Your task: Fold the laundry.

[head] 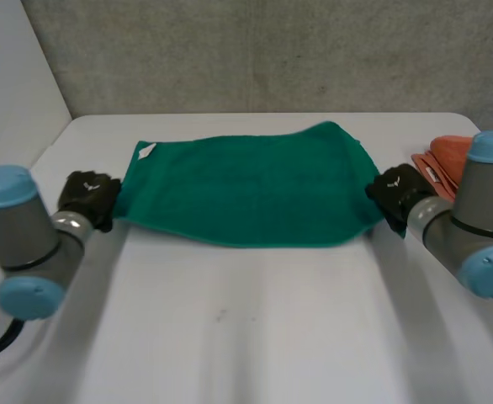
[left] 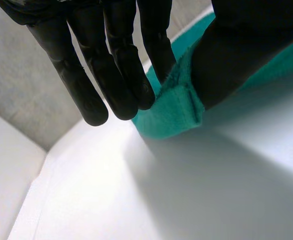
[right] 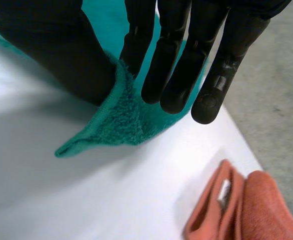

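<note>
Black left hand [head: 88, 195]: moving fast at the towel's left edge, down by the near corner. In the left wrist view its straight fingers [left: 111, 65] and thumb have a bunched bit of hem nipped between them, so yeah, it's clamped on the towel.
Green towel [head: 246, 189]: stretched out between the hands over the far half of the white table [head: 246, 337], long side running left to right, near edge bowing out in a soft curve. Little white tag [head: 146, 151] at the far left corner.
Right hand [head: 398, 189]: same deal on the right edge, near corner. In the right wrist view the thumb and fingers [right: 181, 60] squeeze a fold of terry between them.
Orange cloth [head: 447, 156]: folded up at the table's right side, just past the right hand, not touching the towel.
</note>
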`<action>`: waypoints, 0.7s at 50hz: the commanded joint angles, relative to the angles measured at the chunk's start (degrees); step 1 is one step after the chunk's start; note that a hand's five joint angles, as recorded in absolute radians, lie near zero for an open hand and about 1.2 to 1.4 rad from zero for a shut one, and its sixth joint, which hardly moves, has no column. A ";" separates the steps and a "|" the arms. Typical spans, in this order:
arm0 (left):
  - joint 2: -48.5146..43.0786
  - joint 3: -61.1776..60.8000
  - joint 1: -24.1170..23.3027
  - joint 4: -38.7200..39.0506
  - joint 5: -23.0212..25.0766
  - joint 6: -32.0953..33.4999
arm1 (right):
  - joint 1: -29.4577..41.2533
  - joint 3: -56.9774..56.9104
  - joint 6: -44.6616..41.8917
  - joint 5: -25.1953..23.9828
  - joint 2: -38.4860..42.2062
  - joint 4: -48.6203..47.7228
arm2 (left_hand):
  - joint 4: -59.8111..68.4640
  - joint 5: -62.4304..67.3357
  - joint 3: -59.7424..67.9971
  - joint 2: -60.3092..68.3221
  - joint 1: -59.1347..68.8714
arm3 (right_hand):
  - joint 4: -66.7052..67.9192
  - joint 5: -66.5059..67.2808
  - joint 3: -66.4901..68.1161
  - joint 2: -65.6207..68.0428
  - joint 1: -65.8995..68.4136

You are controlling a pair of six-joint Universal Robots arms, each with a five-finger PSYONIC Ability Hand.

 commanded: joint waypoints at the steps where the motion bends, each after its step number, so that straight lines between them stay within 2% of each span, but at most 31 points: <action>1: 18.32 -13.15 4.60 -10.42 0.00 9.91 | -0.64 13.17 -10.03 -0.03 -16.02 10.82 | 11.30 14.38 11.73 11.61 14.89 | 11.98 12.96 12.47 12.89 23.85; 7: 30.73 -22.30 7.68 -23.77 0.53 16.86 | -4.51 21.26 -17.14 0.85 -25.78 26.89 | 11.30 14.38 11.73 11.61 14.89 | 11.98 12.96 12.47 12.89 23.85; 8: 33.35 -24.83 8.72 -27.19 1.14 20.00 | -5.12 23.18 -19.59 1.02 -28.49 31.27 | 11.30 14.38 11.73 11.61 14.89 | 11.98 12.96 12.47 12.89 23.85; 11: 36.45 -28.01 10.49 -30.12 3.07 24.76 | -6.97 25.05 -22.86 0.41 -31.32 34.83 | 11.30 14.38 11.73 11.61 14.89 | 11.98 12.96 12.47 12.89 23.85; 12: 37.67 -29.50 11.36 -30.03 5.08 27.21 | -8.45 25.40 -23.91 -0.03 -32.02 34.31 | 11.30 14.38 11.73 11.61 14.89 | 11.98 12.96 12.47 12.89 23.85; 15: 37.86 -29.95 11.81 -29.60 7.20 29.08 | -9.70 25.49 -24.01 -0.30 -32.03 31.06 | 11.30 14.38 11.73 11.61 14.89 | 11.98 12.96 12.47 12.89 23.85; 19: 33.76 -27.16 11.90 -25.84 8.53 27.42 | -9.61 24.35 -21.74 0.06 -27.84 24.74 | 11.30 14.38 11.73 11.61 14.89 | 11.98 12.96 12.47 12.89 23.85; 25: 24.61 -19.86 7.95 -22.21 7.48 22.41 | -6.10 20.66 -17.16 0.14 -19.47 20.51 | 11.30 14.38 11.73 11.61 14.89 | 11.98 12.96 12.47 12.89 23.85; 32: 14.14 -10.37 5.75 -21.60 4.66 18.89 | -2.67 15.22 -16.19 3.65 -13.49 12.34 | 11.30 14.38 11.73 11.61 14.89 | 11.98 12.96 12.47 12.89 23.85; 35: 9.93 -1.69 4.26 -20.29 2.47 18.62 | -0.92 6.28 -15.93 6.02 -11.03 9.70 | 11.30 14.38 11.73 11.61 14.89 | 11.98 12.96 12.47 12.89 23.85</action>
